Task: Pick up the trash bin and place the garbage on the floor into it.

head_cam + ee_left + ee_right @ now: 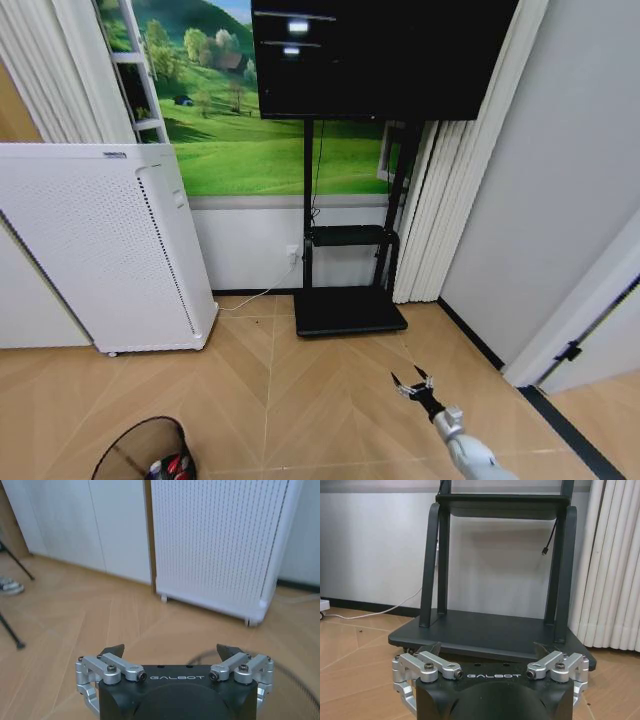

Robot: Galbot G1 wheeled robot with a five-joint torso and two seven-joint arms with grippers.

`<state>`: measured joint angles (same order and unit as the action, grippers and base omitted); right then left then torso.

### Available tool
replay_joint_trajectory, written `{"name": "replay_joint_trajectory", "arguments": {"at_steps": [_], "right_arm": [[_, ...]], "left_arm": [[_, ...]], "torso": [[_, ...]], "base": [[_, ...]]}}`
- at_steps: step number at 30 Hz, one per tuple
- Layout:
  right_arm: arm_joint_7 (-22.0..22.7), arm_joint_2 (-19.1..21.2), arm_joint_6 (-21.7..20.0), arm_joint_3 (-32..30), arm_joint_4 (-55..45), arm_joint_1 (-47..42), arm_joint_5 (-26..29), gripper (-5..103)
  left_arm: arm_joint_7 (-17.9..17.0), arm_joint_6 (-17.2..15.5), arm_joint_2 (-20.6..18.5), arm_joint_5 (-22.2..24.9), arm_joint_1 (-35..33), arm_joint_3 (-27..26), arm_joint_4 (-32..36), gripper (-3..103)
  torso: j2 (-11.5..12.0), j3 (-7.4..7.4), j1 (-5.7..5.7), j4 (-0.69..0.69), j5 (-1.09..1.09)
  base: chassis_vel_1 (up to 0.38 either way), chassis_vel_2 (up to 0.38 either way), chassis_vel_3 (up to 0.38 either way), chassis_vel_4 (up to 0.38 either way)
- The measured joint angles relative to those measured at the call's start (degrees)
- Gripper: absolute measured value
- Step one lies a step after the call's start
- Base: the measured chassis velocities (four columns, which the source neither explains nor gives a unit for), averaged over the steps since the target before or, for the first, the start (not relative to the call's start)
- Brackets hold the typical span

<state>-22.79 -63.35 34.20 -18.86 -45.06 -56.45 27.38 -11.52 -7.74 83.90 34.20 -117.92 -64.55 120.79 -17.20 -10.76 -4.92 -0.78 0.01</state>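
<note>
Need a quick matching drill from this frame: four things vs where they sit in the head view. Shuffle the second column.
Things:
1. trash bin
2. right gripper
3. white perforated appliance
4. TV stand base

Places:
A. centre, against the wall
B. bottom left corner, red item inside
C. lower right, fingers open above floor
D. left, beside white cabinets

Pairs: 1-B, 2-C, 3-D, 4-A

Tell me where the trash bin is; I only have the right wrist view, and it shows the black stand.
Observer: The trash bin is low at the robot's left, near the white appliance.
Operator: Anything in it?
Observer: A red item lies inside; I cannot tell what it is.
Operator: And the left gripper?
Observer: The left gripper is open, with the bin's rim just beyond it.
</note>
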Motion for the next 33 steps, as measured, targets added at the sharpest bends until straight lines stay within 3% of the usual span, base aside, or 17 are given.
{"name": "replay_joint_trajectory", "arguments": {"at_steps": [1, 2, 5, 11, 17, 23, 27, 33], "right_arm": [[-0.1, -0.1, 0.2, -0.1, 0.0, -0.1, 0.0, 100], [-0.1, -0.1, 0.2, -0.1, 0.0, -0.1, 0.0, 100], [-0.3, 0.2, 0.9, -1.4, -1.2, -1.2, 0.5, 100], [-0.2, 1.7, 2.3, -7.2, -5.0, -4.0, 2.5, 100], [-0.3, 2.8, 2.9, -14.7, -7.0, -7.4, 3.8, 100], [-0.9, 3.6, 3.0, -21.2, -11.1, -13.9, 4.5, 100], [-1.1, 3.9, 4.5, -22.6, -11.9, -16.5, 4.5, 100], [-1.1, 4.6, 4.6, -22.8, -13.9, -17.5, 4.7, 100]], "left_arm": [[0.4, 2.1, 0.0, -0.1, 0.4, -0.6, 1.3, 100], [0.4, 2.1, 0.0, -0.1, 0.4, -0.6, 1.3, 100], [1.6, 8.7, -0.2, -2.4, 2.3, -2.1, 5.9, 100], [2.7, 14.3, -2.2, -6.8, 8.4, -3.5, 9.8, 100], [5.5, 17.2, -6.0, -10.5, 18.0, 1.0, 7.5, 100], [8.7, 18.3, -6.8, -9.8, 24.3, 6.4, 3.8, 100], [11.6, 20.5, -6.4, -10.9, 28.0, 8.3, -0.2, 100], [13.2, 21.2, -6.1, -11.9, 30.1, 9.1, -4.9, 100]], "torso": [[0.0, 0.0, 0.0, 0.0, -0.01], [0.0, 0.0, 0.0, 0.0, -0.01], [0.0, 0.0, 0.0, -0.02, 0.0], [0.0, 0.0, 0.0, -0.01, -0.01], [0.0, 0.0, 0.0, -0.03, -0.01], [0.0, 0.0, 0.0, -0.04, 0.0], [-0.2, -0.16, -0.07, -0.03, 0.0], [-1.5, -1.04, -0.44, 0.0, -0.01]], "base": [[0.0, 0.0, 0.0, 0.0], [0.0, 0.0, 0.0, 0.0], [0.0, 0.0, 0.0, 0.0], [0.0, 0.0, 0.0, 0.0], [0.0, 0.0, 0.0, 0.0], [0.0, 0.0, 0.0, 0.0], [0.0, 0.0, 0.0, 0.0], [0.0, 0.0, 0.0, 0.0]]}}
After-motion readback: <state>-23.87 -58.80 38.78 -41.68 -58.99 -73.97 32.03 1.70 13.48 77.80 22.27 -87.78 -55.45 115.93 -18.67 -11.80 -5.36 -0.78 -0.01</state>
